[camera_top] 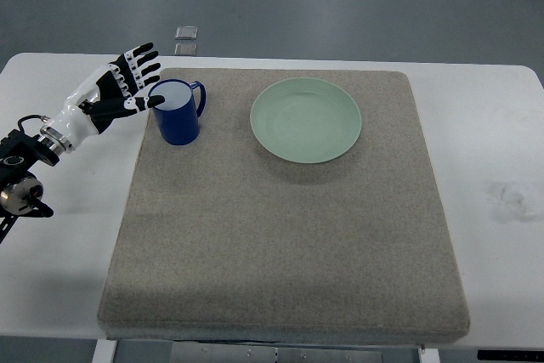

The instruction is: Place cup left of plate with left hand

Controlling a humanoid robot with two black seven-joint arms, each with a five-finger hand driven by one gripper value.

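Left hand (pixel 127 82) first — fingers fanned apart, pointing up and to the right, palm turned toward the cup (pixel 178 111). We see the thumb tip lying at the cup's near-left rim, touching it or just over it; hard to call which. The other fingers stand clear behind the rim, not wrapped round the wall, so we read the hand as open and clamped on nothing. The forearm comes in low from the left edge, slanting up toward the cup.

Cup lies just right of the hand, upright on the grey mat (pixel 280 244) near its far-left corner, handle sticking out to the right, toward the plate (pixel 306 119). The plate sits to the cup's right, a clear gap between them — so the cup already stands left of the plate.

We judge the placing as good as done; what is left turns on drawing the hand off leftward without dragging the rim. Mat rests on the white worktop (pixel 493 142). Right arm out of view.
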